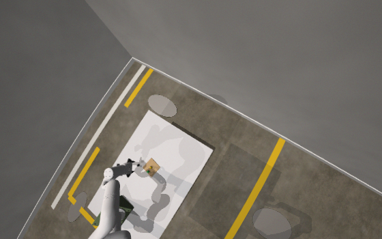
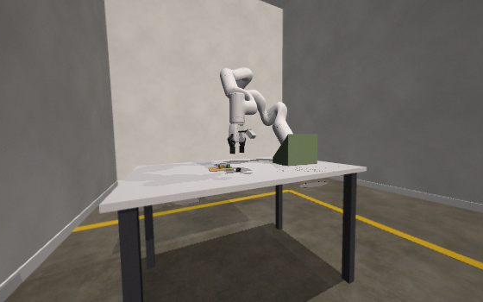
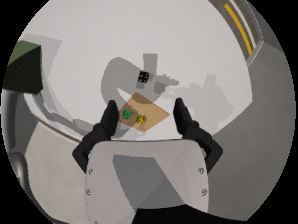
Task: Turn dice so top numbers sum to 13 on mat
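Observation:
The tan mat (image 1: 153, 162) (image 2: 213, 170) (image 3: 156, 115) lies on the table. The green die (image 1: 148, 171) (image 2: 228, 166) (image 3: 126, 114) sits on it near its left corner in the wrist view. The yellow die (image 1: 151, 167) (image 2: 220, 166) (image 3: 141, 119) sits on the mat beside it, a small gap apart. The black die (image 2: 238, 170) (image 3: 143, 76) is on the bare table, off the mat; I cannot make it out in the top view. The top numbers are too small to read surely. My gripper (image 2: 237, 150) (image 3: 145, 106) is open and empty, well above the mat and dice.
A dark green block with a sloping side (image 1: 126, 205) (image 2: 303, 148) (image 3: 22, 67) stands on the white table (image 1: 190, 150) (image 2: 167, 183) (image 3: 200, 50) near the arm's base. Shadows of the arm fall across the table and part of the mat.

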`<state>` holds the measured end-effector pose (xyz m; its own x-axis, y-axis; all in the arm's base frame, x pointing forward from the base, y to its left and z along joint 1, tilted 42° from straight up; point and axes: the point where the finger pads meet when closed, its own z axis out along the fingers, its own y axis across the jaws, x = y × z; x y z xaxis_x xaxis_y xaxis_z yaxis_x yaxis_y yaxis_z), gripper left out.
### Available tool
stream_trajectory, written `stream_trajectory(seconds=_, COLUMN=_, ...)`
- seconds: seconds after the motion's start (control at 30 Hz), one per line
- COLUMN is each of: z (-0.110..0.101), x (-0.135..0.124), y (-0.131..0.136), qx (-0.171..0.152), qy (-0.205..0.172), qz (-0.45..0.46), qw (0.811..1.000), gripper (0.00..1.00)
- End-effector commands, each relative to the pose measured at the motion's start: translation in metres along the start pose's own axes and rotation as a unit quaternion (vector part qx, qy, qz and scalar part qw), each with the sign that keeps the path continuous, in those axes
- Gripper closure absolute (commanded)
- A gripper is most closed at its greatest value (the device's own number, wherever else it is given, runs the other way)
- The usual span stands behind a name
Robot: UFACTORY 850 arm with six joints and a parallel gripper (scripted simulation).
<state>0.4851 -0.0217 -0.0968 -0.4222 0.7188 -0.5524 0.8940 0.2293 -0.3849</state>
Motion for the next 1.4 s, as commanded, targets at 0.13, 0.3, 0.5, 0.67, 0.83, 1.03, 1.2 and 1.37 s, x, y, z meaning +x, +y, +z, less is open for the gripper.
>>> stream_trajectory(seconds=0.13, z=0.003, x=0.0, y=-0.001, qx=0.004, qy=0.004, qz=-0.132, qw=0.991, gripper=0.0)
stream_trajectory(seconds=0.3, z=0.005, x=0.001, y=-0.001, qx=0.004, qy=0.005, qz=-0.207, qw=0.978, gripper=0.0)
stream_trajectory(seconds=0.5, z=0.008, x=0.001, y=-0.002, qx=0.004, qy=0.005, qz=-0.307, qw=0.952, gripper=0.0)
stream_trajectory(seconds=0.67, z=0.01, x=0.001, y=-0.003, qx=0.003, qy=0.005, qz=-0.365, qw=0.931, gripper=0.0)
stream_trajectory(seconds=0.83, z=0.012, x=0.002, y=-0.004, qx=0.003, qy=0.006, qz=-0.436, qw=0.9, gripper=0.0)
stream_trajectory(seconds=1.03, z=0.015, x=0.002, y=-0.005, qx=0.002, qy=0.006, qz=-0.525, qw=0.851, gripper=0.0)
stream_trajectory(seconds=1.2, z=0.015, x=0.002, y=-0.005, qx=0.002, qy=0.006, qz=-0.547, qw=0.837, gripper=0.0)
stream_trajectory(seconds=1.37, z=0.016, x=0.002, y=-0.006, qx=0.002, qy=0.006, qz=-0.559, qw=0.829, gripper=0.0)
